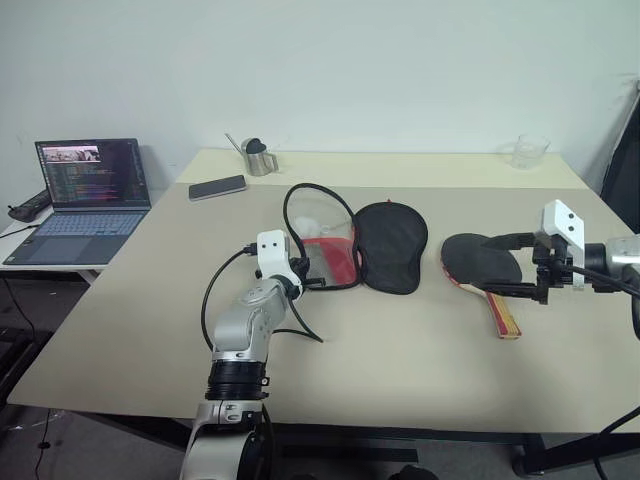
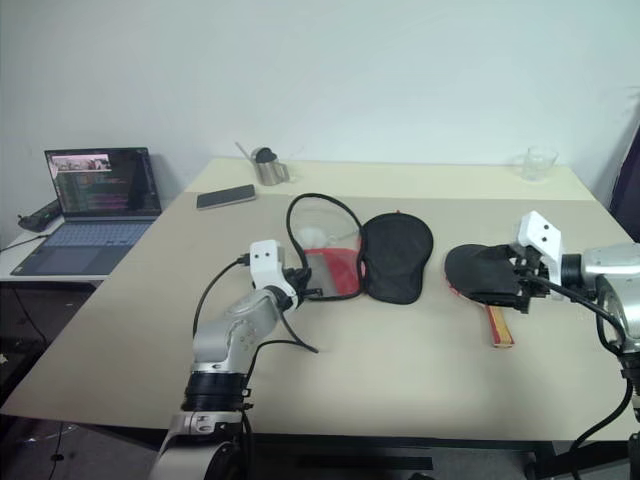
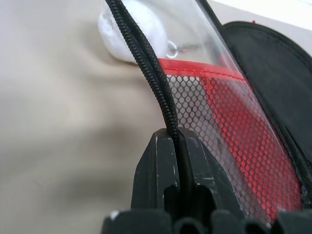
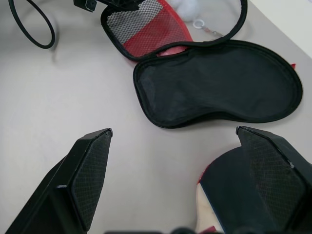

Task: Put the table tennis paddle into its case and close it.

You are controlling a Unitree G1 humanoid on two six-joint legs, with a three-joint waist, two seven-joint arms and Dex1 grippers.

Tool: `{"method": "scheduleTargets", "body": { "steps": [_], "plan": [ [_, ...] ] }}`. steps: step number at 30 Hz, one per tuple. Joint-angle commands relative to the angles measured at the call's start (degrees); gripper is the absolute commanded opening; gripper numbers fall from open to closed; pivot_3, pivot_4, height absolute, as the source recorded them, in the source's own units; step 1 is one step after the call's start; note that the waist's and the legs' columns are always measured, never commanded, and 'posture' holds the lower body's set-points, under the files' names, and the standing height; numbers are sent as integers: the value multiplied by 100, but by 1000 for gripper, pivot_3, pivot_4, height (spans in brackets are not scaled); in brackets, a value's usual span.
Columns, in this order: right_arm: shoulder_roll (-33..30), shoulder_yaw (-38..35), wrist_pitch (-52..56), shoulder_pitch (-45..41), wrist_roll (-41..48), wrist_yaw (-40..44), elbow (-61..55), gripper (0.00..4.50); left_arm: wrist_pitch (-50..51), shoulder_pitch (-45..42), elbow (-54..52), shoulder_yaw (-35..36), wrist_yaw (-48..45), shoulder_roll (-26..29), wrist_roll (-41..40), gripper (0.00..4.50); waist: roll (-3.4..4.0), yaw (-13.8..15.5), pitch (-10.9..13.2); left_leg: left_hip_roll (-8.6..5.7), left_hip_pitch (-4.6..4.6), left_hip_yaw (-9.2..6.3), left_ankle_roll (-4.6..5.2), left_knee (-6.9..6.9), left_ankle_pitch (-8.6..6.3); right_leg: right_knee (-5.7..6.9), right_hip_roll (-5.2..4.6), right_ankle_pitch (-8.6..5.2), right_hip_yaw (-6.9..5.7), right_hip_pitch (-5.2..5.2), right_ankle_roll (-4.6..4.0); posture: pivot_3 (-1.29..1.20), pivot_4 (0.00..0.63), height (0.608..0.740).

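The left gripper (image 3: 178,146) pinches the open case's (image 1: 390,245) zipper rim, while the right gripper (image 4: 173,146) gapes beside the case, over the paddle (image 1: 482,262).

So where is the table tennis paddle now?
In the head views the table tennis paddle lies flat on the table's right side, just right of the open case, with the right gripper's open fingers above its blade.
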Motion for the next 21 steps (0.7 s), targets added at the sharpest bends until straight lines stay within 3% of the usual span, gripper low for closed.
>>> {"method": "scheduleTargets", "body": {
  "steps": [1, 3, 10, 12, 14, 16, 18, 21],
  "plan": [
    [-114, -238, 49, 43, 143, -48, -224, 4500, 102, 30, -362, -105, -165, 111, -48, 254, 0, 3, 0, 0, 0, 0, 0, 0, 0, 0, 0, 0, 0, 0, 0, 0, 150, 740],
    [-121, -237, 55, 63, 145, -80, -219, 4500, 233, 13, -301, -20, -136, 149, -82, 721, 0, 3, 0, 0, 0, 0, 0, 0, 0, -1, 0, 0, 0, 0, 0, 0, 150, 740],
    [-145, -254, 125, 221, 135, -235, -314, 4500, 84, 38, -327, -330, -577, 747, 197, 3100, 0, 0, 0, 3, 2, 1, 0, -1, 0, -1, 5, 0, 3, 0, 0, 0, 150, 740],
    [-159, -286, 199, 351, 115, -360, -421, 4500, 0, 44, -349, -484, -975, 1190, 293, 3827, 0, 1, 0, 3, 1, 1, 0, -1, 0, -1, 5, 0, 3, 0, 0, 0, 150, 740],
    [-175, -368, 512, 527, -81, -887, -578, 4500, 214, 217, -759, -674, -2261, 2127, -49, 4492, -1, -19, 1, 7, 0, 1, -1, -3, -1, -1, 8, 0, 3, -2, 0, 0, 150, 740],
    [-208, -447, 986, 708, -359, -1542, -767, 4500, 530, 347, -1067, -516, -3340, 2942, -595, 4492, -1, -58, 1, 14, -1, 5, -3, -9, -2, -1, 15, 0, 12, -10, -1, 0, 150, 740],
    [-247, -500, 1315, 833, -468, -1877, -917, 4500, 550, 376, -1150, -407, -3731, 3290, -827, 4492, -1, -48, 1, 17, -1, 3, -6, -10, -4, -7, 17, 0, 13, -10, -4, 0, 150, 740],
    [-265, -888, 2711, 1292, -467, -2575, -1655, 4500, 264, 436, -1351, -130, -4933, 4017, -1298, 4492, 0, -10, 1, 16, -4, -4, -4, -9, -3, -14, 17, 0, 8, -5, -4, 0, 150, 740]
  ]
}}
